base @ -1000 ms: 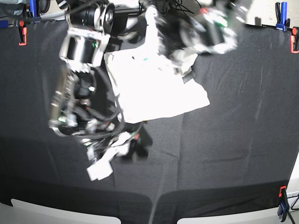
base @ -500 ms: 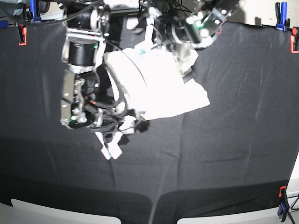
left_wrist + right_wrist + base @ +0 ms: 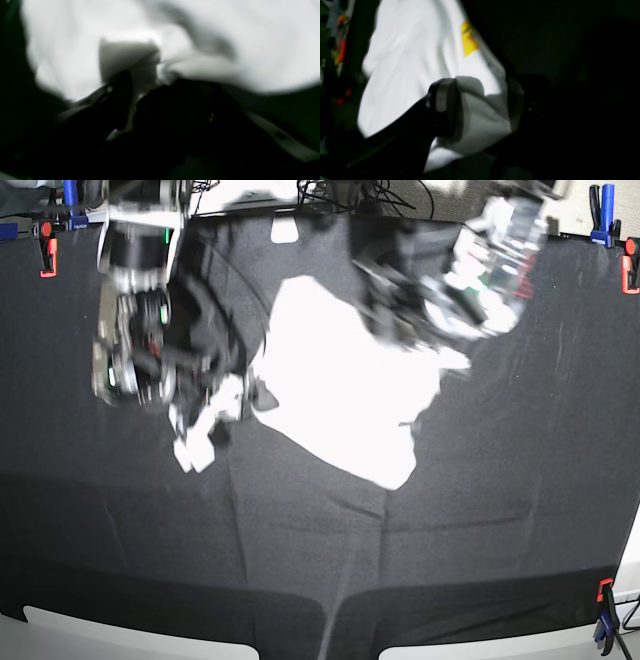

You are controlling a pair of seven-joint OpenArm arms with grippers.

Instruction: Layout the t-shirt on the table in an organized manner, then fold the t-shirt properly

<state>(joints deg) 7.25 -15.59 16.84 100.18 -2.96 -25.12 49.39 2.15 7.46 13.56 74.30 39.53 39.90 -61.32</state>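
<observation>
No readable text anywhere right now. The t-shirt (image 3: 415, 62) shows a yellow patch of print in the right wrist view, too blurred to make out any letters, and the base and left wrist views give no legible labels either.

black-and-silver arms (image 3: 135, 300), dark cables

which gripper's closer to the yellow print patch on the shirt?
Right. The right gripper clamps cloth just below the yellow patch on the shirt. Left gripper shows only plain white cloth.
</observation>
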